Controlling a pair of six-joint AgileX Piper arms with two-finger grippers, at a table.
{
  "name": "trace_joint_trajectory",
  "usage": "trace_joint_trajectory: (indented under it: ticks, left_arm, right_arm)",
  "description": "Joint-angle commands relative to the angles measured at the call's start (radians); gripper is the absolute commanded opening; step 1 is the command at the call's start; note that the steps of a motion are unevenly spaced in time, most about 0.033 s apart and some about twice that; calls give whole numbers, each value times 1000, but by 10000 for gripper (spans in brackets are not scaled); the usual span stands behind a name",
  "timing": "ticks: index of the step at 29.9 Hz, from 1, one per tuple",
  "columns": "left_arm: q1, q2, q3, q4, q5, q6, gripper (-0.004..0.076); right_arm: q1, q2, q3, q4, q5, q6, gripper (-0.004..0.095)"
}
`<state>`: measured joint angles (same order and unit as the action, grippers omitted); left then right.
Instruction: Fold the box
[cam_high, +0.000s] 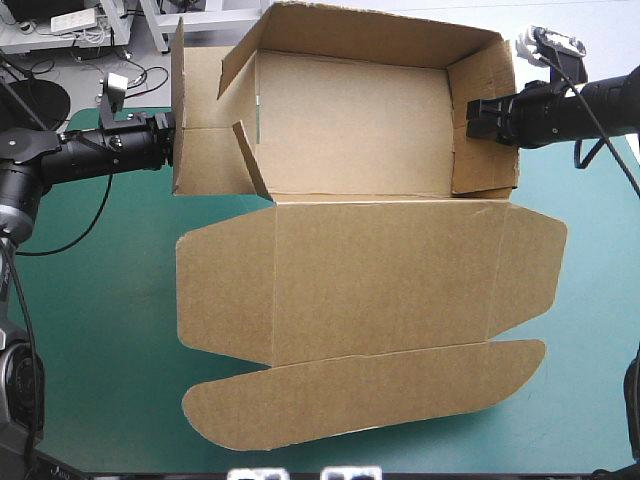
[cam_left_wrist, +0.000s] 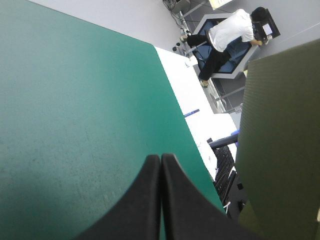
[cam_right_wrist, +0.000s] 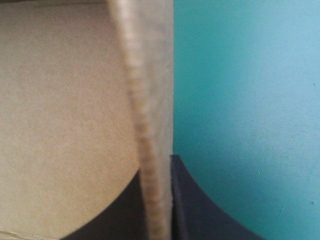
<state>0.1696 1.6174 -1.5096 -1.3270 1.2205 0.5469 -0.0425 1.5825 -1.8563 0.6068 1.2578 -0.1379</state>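
Note:
The brown box (cam_high: 350, 130) stands at the far half of the table with its back and side walls raised. Its lid (cam_high: 380, 285) lies flat toward the near edge, with a rounded tuck flap (cam_high: 360, 395) at the front. My right gripper (cam_high: 478, 117) is shut on the box's right wall; in the right wrist view the wall's edge (cam_right_wrist: 145, 80) runs between the black fingers (cam_right_wrist: 187, 200). My left gripper (cam_high: 171, 143) is shut with nothing in it and touches the outer face of the left side flap (cam_high: 205, 120). That flap (cam_left_wrist: 280, 145) stands beside the shut fingers (cam_left_wrist: 160, 160).
Teal-green cover (cam_high: 100, 300) shows to the left and right of the lid. The table's edge (cam_left_wrist: 182, 120) runs ahead of the left gripper. A loose inner flap (cam_high: 250, 155) leans inward at the box's left corner.

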Motion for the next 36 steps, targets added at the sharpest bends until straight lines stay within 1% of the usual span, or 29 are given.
trace_joint_trajectory:
  ticks: [1, 3, 8, 11, 14, 21, 27, 32, 36]
  left_arm:
    - [-20, -72, -25, -96, 72, 14, -10]
    - [-22, -87, -25, -94, 72, 14, -10]
    - [-22, -128, -25, -96, 72, 14, -10]
    - [-22, -156, -25, -96, 72, 14, -10]
    - [-22, -185, -25, -94, 72, 14, -10]
    - [-35, -238, -25, -91, 72, 9, -10]
    - [-102, -248, -25, -54, 70, 9, -10]
    - [-133, -248, -25, -26, 48, 14, -10]
    - [-138, -248, -25, -26, 55, 18, -10]
  right_arm:
    - [-6, -45, -30, 61, -38, 8, -19]
    - [-4, -45, -28, 53, -55, 8, -18]
    - [52, -45, -28, -46, -89, 20, -18]
    - [99, -45, -28, -98, -140, 34, -18]
    - [128, -41, -28, -125, -184, 44, -19]
    - [135, -3, -28, -119, -205, 65, -18]
    - [135, 18, -25, -103, -219, 72, -19]
    - [135, 18, -25, -95, -229, 70, -19]
    - [155, 18, -23, -122, -236, 68, -19]
